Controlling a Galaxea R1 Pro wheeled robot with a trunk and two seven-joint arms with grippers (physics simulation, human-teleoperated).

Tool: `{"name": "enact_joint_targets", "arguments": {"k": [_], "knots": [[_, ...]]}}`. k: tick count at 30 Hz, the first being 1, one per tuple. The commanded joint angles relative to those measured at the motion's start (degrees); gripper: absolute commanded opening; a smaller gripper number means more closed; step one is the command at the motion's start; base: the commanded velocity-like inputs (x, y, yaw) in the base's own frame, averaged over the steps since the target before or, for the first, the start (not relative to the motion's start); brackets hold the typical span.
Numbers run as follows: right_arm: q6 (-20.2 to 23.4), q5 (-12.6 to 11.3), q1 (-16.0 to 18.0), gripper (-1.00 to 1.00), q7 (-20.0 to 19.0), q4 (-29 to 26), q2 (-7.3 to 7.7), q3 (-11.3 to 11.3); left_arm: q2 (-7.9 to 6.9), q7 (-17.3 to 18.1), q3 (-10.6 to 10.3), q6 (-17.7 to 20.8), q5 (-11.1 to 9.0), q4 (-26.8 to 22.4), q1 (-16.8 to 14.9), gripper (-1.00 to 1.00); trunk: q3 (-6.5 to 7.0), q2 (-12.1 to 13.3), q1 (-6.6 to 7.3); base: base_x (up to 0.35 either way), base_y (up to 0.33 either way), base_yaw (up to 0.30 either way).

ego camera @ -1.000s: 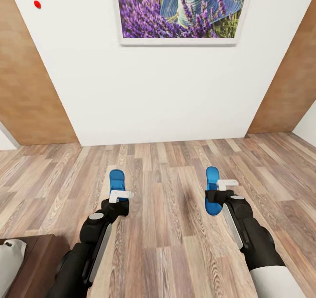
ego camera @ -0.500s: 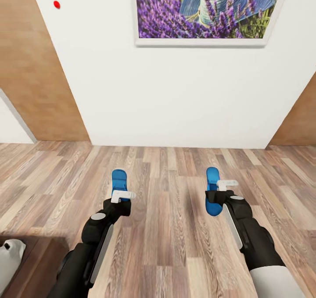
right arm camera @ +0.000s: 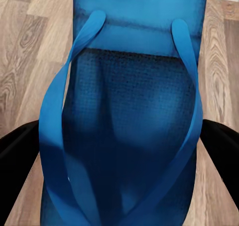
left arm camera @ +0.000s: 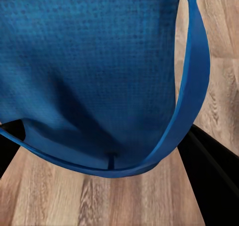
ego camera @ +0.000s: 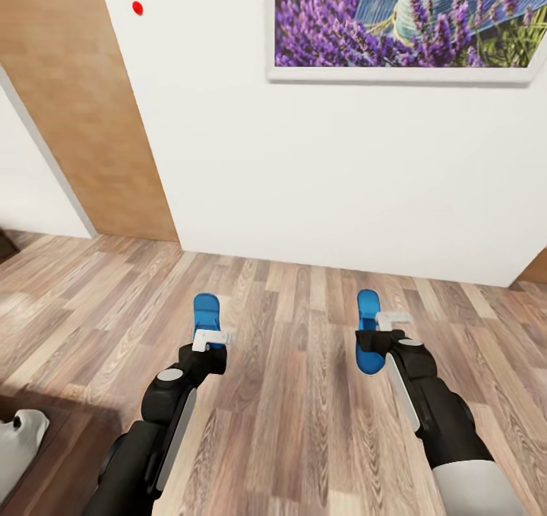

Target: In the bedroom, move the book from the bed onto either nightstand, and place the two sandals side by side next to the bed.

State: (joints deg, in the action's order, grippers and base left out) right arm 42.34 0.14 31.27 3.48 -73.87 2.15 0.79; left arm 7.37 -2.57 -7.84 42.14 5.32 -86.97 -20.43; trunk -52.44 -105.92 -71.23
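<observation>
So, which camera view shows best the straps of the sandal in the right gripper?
The right wrist view: both straps of the right sandal run down over its blue sole, between dark fingers. In the head view the right gripper covers much of that sandal. The left wrist view shows the other sandal.

painting (ego camera: 403, 22): top cut off | white object (ego camera: 17, 440): cropped, unidentifiable

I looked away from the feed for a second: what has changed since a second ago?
Only the view has swung: the lavender painting, red wall dot and wood panel slid rightward in the head view, so the camera turned left. The left gripper and right gripper each still hold a blue sandal in the same pose.
</observation>
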Motion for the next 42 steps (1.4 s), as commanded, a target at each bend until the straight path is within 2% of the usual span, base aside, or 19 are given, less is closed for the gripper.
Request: {"name": "enact_joint_targets", "arguments": {"k": [1,42], "knots": [[0.29,-0.01,0.02,-1.0,0.21,-0.06,0.05,0.09,0.02,0.02,-0.08,0.31,0.56,-0.05,-0.05,-1.0,-0.05,-0.02,-0.02,0.263,-0.201,0.274],[0.14,0.07,0.02,-1.0,0.3,0.12,-0.04,0.13,0.02,-0.15,-0.79,0.25,0.56,-0.04,-0.05,-1.0,-0.05,-0.02,-0.02,0.247,-0.231,0.274]]}}
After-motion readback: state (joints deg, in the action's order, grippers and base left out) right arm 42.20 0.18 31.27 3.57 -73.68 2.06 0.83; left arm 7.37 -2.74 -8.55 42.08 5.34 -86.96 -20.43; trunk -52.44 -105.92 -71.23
